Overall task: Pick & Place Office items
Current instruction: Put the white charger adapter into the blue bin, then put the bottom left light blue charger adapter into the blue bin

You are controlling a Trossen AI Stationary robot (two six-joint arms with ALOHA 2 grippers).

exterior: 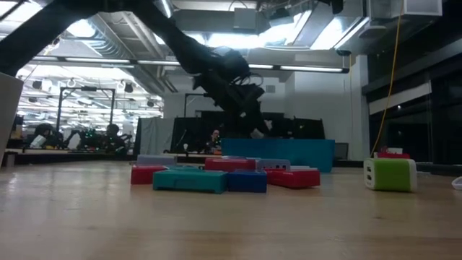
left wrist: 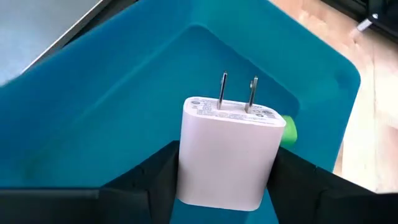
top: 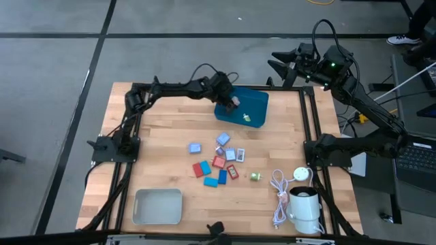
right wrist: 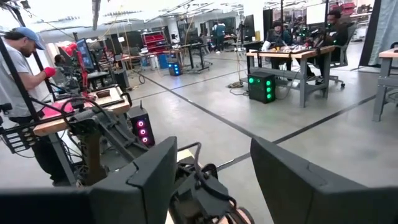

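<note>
My left gripper (top: 232,103) hangs over the blue tray (top: 253,102) at the table's far side, shut on a white plug-in charger block (left wrist: 227,149) whose two metal prongs (left wrist: 237,92) point sideways. A small green piece (left wrist: 288,130) lies in the tray. The other office items (top: 216,159), small red, blue, lavender and white pieces, lie flat in a cluster mid-table. In the low view they (exterior: 224,177) show in front of the tray (exterior: 278,153). My right gripper (right wrist: 214,180) is open, raised beyond the table's far right corner (top: 283,64). My left gripper pinches the white charger block by its two opposite side faces (left wrist: 186,168), one dark finger (left wrist: 146,183) on each side. The fingers come from above, pointing down into the tray. The block is lifted clear of the tray floor, prongs pointing away from the gripper.
A green-and-white cube (top: 255,177) stands alone right of the cluster, also seen in the low view (exterior: 390,174). A coiled white cable (top: 278,196) and a white cylindrical device (top: 304,206) sit at the near right corner. A pale grey tray (top: 158,206) lies near left.
</note>
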